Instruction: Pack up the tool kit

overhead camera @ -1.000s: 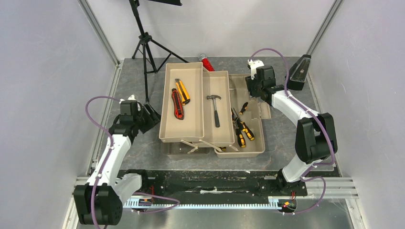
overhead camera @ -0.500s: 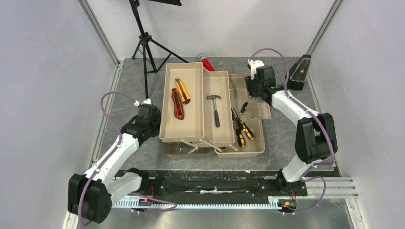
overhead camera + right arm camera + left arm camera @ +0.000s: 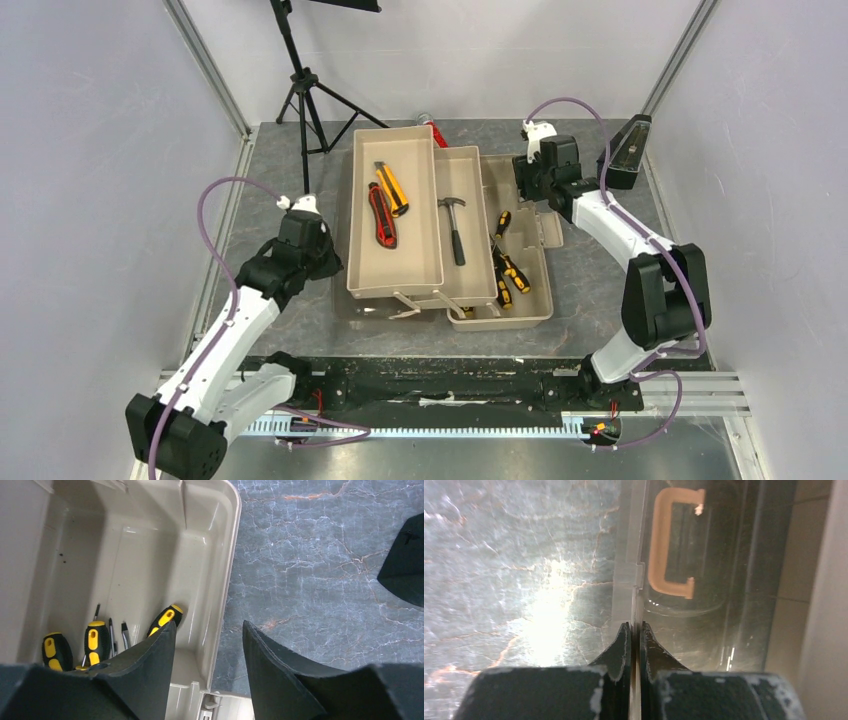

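The tan toolbox [image 3: 545, 300] lies open with its fold-out trays spread to the left. The left tray [image 3: 400, 275] holds an orange knife [image 3: 392, 188] and a red knife [image 3: 382, 215]. A hammer [image 3: 455, 228] lies in the middle tray, and the screwdrivers [image 3: 508, 268] lie in the box's bottom. My left gripper [image 3: 634, 626] is shut on the thin edge of the translucent lid [image 3: 638, 555], through which the orange-brown handle [image 3: 659, 545] shows. My right gripper [image 3: 209, 624] is open astride the box's back right wall [image 3: 227, 570], above a screwdriver [image 3: 165, 619].
A black tripod [image 3: 305, 90] stands at the back left. The black metronome [image 3: 625, 155] sits at the back right, near my right arm. A red cylinder [image 3: 437, 132] peeks out behind the trays. Metal frame rails border the mat.
My left gripper shut on the lid's edge. The trays have shifted right and risen. The right gripper stayed by the back wall.
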Controlling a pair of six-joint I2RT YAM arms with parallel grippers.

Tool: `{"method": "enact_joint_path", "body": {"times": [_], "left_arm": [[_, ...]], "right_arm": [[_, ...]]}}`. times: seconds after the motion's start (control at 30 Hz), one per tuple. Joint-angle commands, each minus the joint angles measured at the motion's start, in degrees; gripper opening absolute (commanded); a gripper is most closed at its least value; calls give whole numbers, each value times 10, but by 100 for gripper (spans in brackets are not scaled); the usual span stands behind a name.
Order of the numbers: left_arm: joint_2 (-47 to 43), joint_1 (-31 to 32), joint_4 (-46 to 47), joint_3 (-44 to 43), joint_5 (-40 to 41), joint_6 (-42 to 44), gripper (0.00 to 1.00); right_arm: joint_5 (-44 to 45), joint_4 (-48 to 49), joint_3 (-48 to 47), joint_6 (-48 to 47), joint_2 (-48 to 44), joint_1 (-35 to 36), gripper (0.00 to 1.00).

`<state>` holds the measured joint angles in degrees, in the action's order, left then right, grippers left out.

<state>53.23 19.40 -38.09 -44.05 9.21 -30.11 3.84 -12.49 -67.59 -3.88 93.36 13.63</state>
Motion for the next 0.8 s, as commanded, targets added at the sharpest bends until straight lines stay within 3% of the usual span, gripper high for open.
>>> {"method": "enact_joint_path", "body": {"times": [0.0,0.3,0.5,0.63,0.77], "left_arm": [[-34,-6,14,-91,64,80,2],[-21,-6,-3,-200,65,190,2],[15,2,-11,-288,64,260,2],[45,41,-20,-342,87,297,2],[77,111,-21,-387,163,336,2]], "right_arm": [[-19,33,-7,23,-44,-4,55],[-3,17,13,99,-106,-5,67],[3,50,76,177,-169,-5,71],[-9,95,149,237,-219,-5,74],[-55,140,204,284,-249,-5,75]]}}
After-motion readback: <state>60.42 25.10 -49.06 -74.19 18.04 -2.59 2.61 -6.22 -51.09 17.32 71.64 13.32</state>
